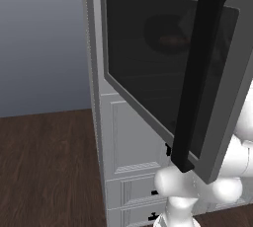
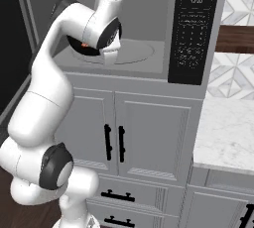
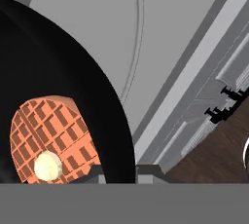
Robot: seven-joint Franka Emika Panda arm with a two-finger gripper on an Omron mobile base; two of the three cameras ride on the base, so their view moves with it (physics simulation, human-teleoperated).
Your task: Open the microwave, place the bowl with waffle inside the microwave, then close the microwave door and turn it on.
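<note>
The microwave [image 2: 193, 28] stands open, its grey cavity bare around a round turntable [image 2: 136, 53]. The microwave door [image 1: 148, 63] is swung out wide, with its long black bar handle [image 1: 197, 78] facing the left base camera. My arm reaches into the cavity. My gripper [image 2: 110, 56] is shut on the rim of the black bowl [image 3: 58, 72], which sits at the cavity's left side [image 2: 79, 46]. An orange waffle [image 3: 53, 130] with a pale butter pat lies in the bowl. Through the door glass the bowl [image 1: 168, 36] shows dimly. I cannot tell whether the bowl rests on the turntable.
White cabinet doors with short black handles [image 2: 114, 142] and drawers sit below the microwave. A marble counter [image 2: 223, 138] lies to the right. The open door juts out on the arm's left over the dark wood floor [image 1: 44, 162].
</note>
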